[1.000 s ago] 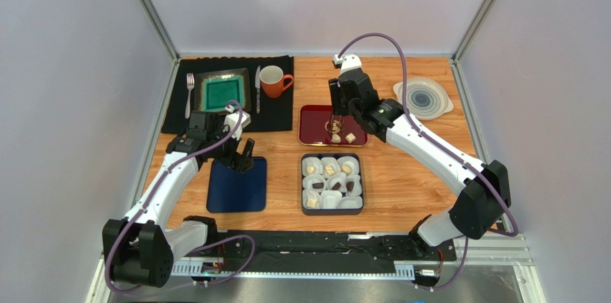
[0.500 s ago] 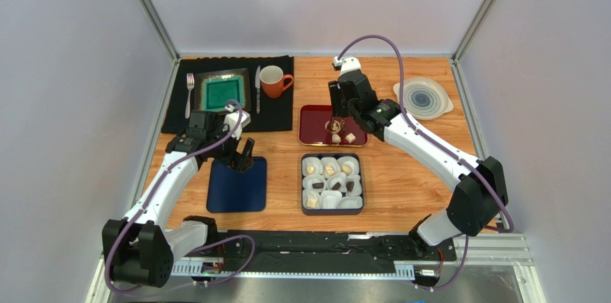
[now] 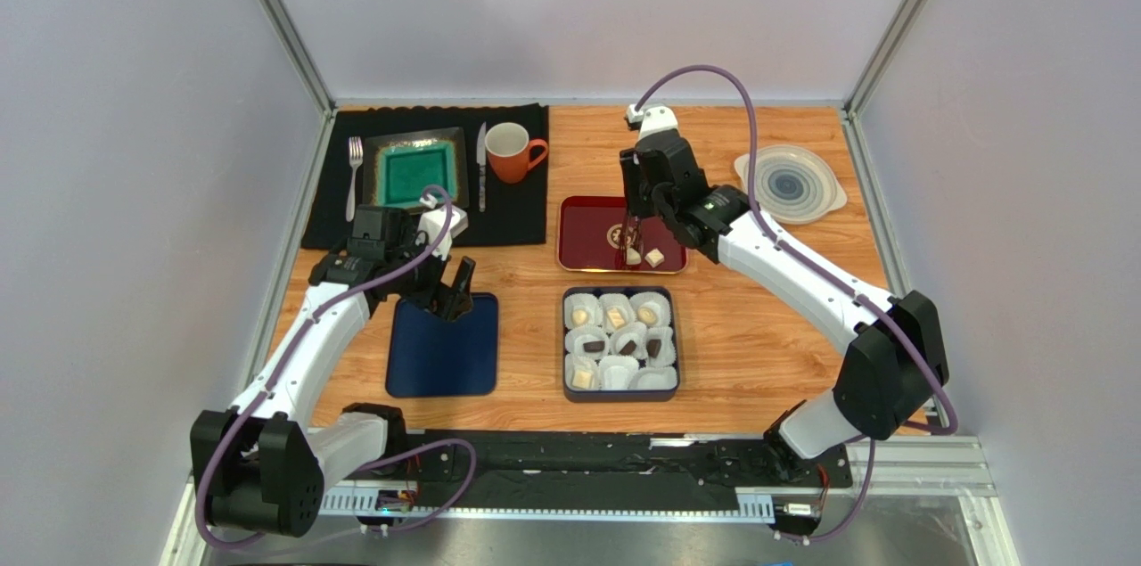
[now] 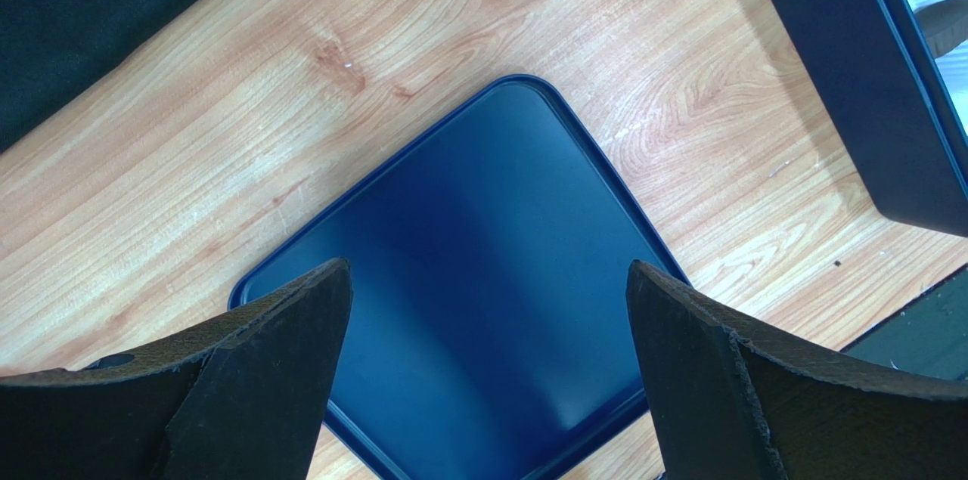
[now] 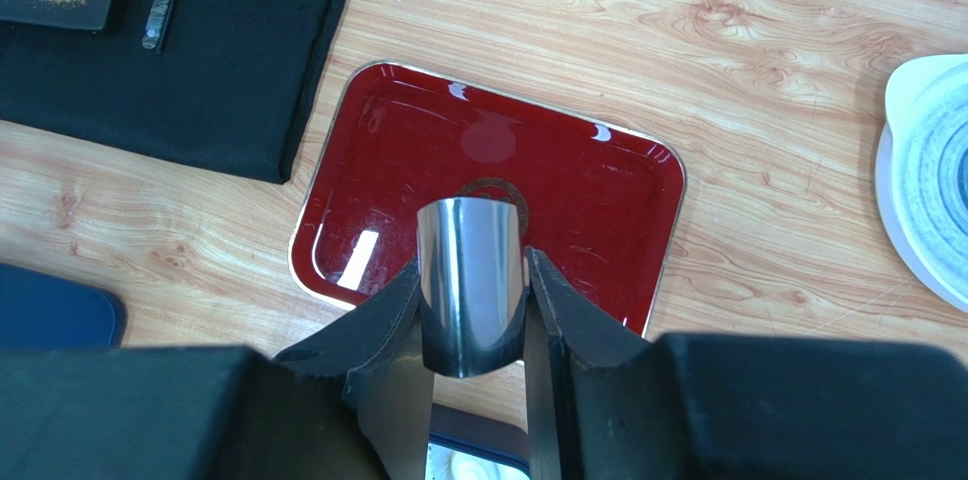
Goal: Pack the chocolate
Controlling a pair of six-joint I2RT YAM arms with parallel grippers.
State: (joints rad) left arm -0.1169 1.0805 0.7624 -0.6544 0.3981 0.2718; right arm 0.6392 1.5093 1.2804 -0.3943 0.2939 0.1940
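Loose chocolate lies on the red tray [image 3: 585, 225]: a cream piece [image 3: 631, 256] and another cream piece. My right gripper [image 3: 634, 221] hangs over them, shut on shiny metal tongs [image 5: 469, 276] whose tips point down at the tray [image 5: 591, 197]. In the right wrist view the tongs hide the pieces beneath them. The dark box [image 3: 620, 343] in front holds white paper cups, several of them with cream or dark chocolate. My left gripper [image 4: 489, 276] stands wide open over the blue lid [image 4: 477, 310], holding nothing.
An orange mug [image 3: 509, 152], a green plate [image 3: 418, 173], a fork [image 3: 354, 176] and a knife [image 3: 481, 168] sit on a black mat at the back left. A white round lid [image 3: 790, 182] lies at the back right. The box corner [image 4: 864, 83] lies right of the blue lid.
My right gripper has squeezed the tongs narrower and shifted slightly right over the red tray. The left arm has not moved.
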